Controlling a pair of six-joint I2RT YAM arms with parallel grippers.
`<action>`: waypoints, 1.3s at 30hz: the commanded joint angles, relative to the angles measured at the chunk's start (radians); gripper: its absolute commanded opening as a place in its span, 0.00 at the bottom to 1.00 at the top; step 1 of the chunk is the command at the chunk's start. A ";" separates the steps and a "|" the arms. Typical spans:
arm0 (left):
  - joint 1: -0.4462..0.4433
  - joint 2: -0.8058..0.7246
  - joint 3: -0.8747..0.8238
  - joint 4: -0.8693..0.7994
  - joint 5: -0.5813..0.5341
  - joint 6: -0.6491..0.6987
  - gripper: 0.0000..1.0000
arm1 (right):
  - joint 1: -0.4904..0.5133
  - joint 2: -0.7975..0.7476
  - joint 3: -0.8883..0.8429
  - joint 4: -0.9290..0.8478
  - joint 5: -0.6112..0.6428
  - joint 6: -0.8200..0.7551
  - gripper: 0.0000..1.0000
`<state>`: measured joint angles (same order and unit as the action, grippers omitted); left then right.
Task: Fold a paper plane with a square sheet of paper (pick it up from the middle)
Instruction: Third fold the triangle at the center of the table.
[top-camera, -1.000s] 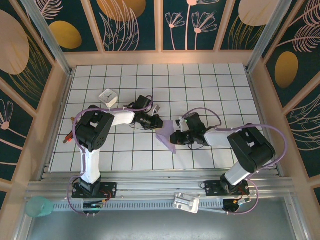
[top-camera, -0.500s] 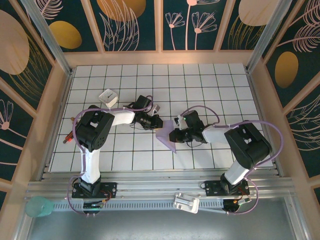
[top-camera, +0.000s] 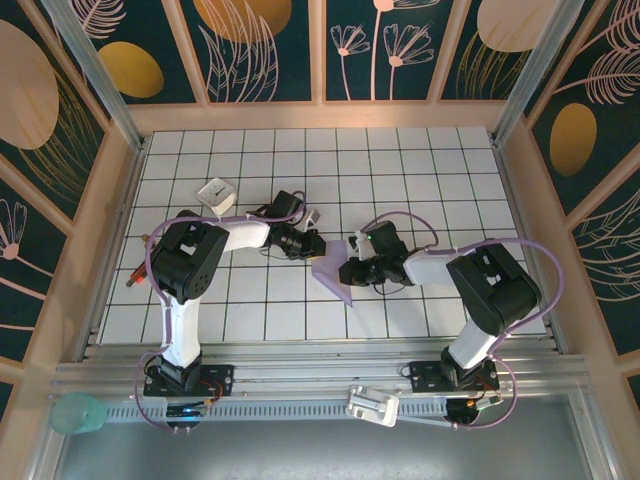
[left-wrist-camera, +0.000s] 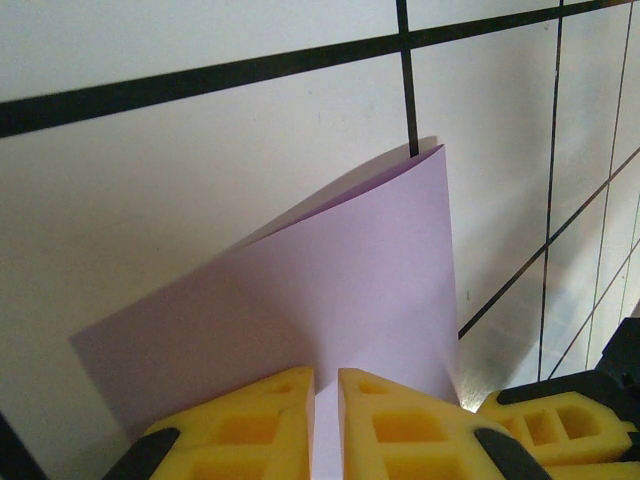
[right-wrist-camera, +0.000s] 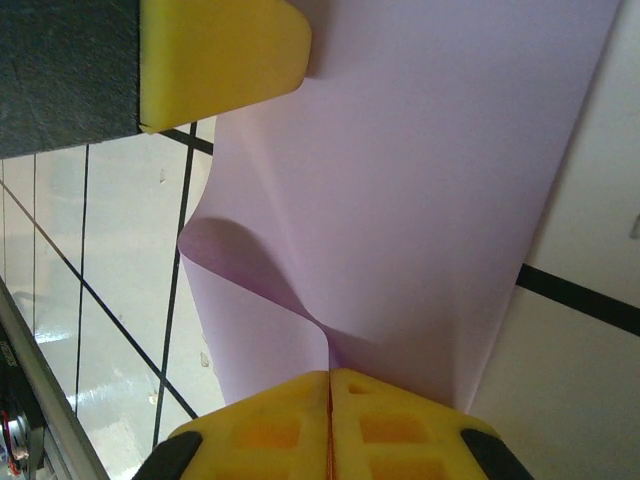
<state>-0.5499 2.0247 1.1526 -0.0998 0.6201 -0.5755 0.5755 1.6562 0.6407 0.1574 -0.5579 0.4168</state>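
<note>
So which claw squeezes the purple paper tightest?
The right gripper: its yellow fingers meet on the paper. The left gripper leaves a slit between its own.

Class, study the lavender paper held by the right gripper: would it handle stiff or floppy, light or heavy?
Probably floppy: the lavender paper curls beside the right gripper. Likely very light: it is just a thin sheet.

Centre: blocked by left gripper (top-camera: 318, 250) and right gripper (top-camera: 350, 273), close together, only the right one clamped on the square sheet of paper (top-camera: 333, 272); no passage between them.
Near rows: left arm (top-camera: 185, 265) and right arm (top-camera: 490, 290) reach in from the near edge; bare tiles between them.
Far left: 1 small white block (top-camera: 216, 194), just beyond the left arm.
Far rows and right side of table (top-camera: 420, 165): bare tiles.
Perimeter: wooden walls (top-camera: 320, 115) on 3 sides.
</note>
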 joint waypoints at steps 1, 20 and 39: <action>-0.002 0.053 -0.002 -0.051 -0.031 0.023 0.16 | -0.008 0.023 0.014 -0.013 0.003 -0.024 0.08; -0.003 0.059 0.002 -0.051 -0.029 0.021 0.16 | -0.008 0.027 0.033 -0.050 0.024 -0.056 0.06; -0.007 0.058 -0.001 -0.051 -0.026 0.020 0.16 | -0.011 0.008 0.023 -0.052 0.010 -0.049 0.05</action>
<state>-0.5499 2.0281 1.1572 -0.1017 0.6216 -0.5755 0.5716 1.6699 0.6739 0.1051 -0.5476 0.3721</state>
